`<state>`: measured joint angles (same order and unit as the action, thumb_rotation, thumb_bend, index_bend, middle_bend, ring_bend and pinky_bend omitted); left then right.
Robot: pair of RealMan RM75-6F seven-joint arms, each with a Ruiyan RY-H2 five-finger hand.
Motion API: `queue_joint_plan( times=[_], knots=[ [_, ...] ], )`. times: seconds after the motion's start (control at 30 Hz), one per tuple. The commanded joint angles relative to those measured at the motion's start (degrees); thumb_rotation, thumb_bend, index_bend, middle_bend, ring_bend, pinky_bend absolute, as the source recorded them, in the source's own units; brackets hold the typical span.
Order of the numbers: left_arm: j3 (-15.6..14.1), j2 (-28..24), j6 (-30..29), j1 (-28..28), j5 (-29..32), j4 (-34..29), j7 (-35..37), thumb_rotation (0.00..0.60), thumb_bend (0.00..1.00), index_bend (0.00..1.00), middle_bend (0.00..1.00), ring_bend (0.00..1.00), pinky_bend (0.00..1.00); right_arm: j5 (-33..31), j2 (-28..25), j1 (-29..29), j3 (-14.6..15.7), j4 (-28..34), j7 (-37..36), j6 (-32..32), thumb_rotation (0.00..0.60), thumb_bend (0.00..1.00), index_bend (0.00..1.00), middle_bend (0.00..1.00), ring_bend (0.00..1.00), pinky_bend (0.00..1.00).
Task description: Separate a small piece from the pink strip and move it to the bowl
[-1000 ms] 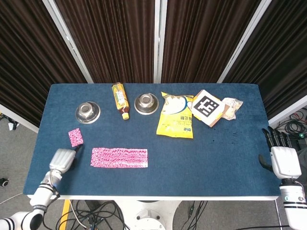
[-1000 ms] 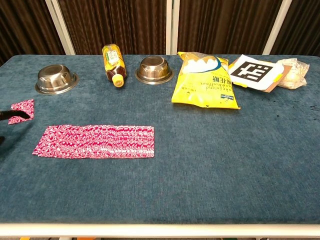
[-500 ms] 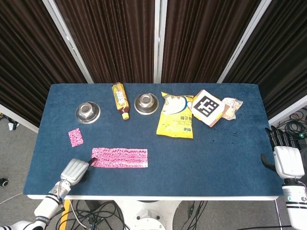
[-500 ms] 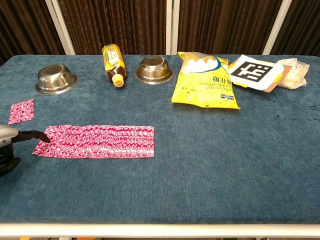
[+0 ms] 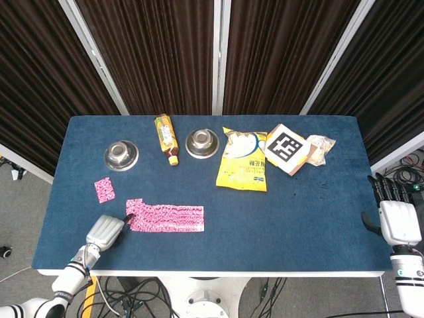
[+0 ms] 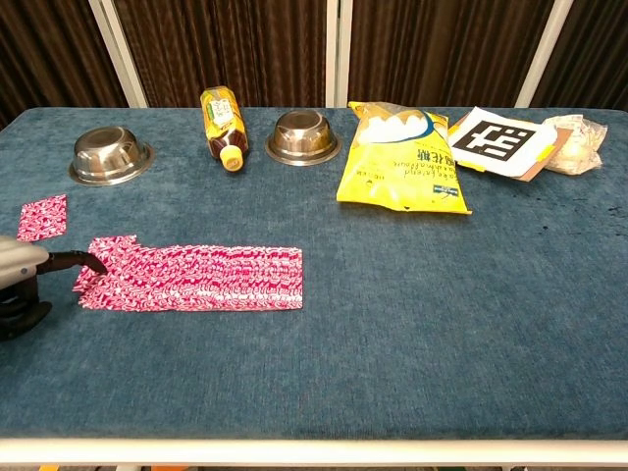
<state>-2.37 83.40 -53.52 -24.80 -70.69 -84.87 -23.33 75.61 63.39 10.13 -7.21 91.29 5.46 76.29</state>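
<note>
Lying flat near the desk's (image 5: 278, 218) front-left corner, the pink strip (image 5: 165, 218) runs its long axis parallel to the front edge, left to right. Its left end (image 6: 110, 257) looks shifted out of line with the rest, as if partly torn away, though whether it is fully free cannot be told. The left hand (image 5: 106, 230) sits just beside that end, on the front-left side, with one dark fingertip (image 6: 95, 261) touching the end while the other fingers look curled underneath; it pinches nothing that shows. The strip therefore extends rightward, away from this hand. A separate small pink piece (image 5: 104, 189) lies further back near the left edge, between the strip and the left bowl (image 5: 121, 156). The right hand (image 5: 395, 220) hangs off the right edge, fingers extended and empty, well apart from everything. By my judgement the left hand is far nearer for pulling.
</note>
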Motion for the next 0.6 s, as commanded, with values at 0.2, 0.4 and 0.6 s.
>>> queue_joint_plan(
  times=[0.2,0.4,0.6],
  knots=[
    [1.94,2.31,2.67,-3.12,3.30,5.94,-3.89,0.600,0.60,0.17,0.94,0.92,0.99,-0.33,0.22,0.06,0.04,-0.40,0.16,-0.29,0.600,0.30,0.00,0.00,0.00,0.00],
    [3.26,4.05,4.82,-5.07,5.43,10.30,-4.15,0.600,0.60,0.17,0.94,0.92,0.98,-1.04,0.51,0.26,-0.08,-0.73,0.46,-0.84,0.600,0.30,0.00,0.00,0.00,0.00],
    [4.11,5.46,6.69,-6.60,6.74,14.51,-3.29,0.600,0.60,0.17,0.94,0.92,0.98,-1.50,0.63,0.61,-0.35,-0.75,0.84,-1.22,0.600,0.30,0.00,0.00,0.00,0.00]
  ],
)
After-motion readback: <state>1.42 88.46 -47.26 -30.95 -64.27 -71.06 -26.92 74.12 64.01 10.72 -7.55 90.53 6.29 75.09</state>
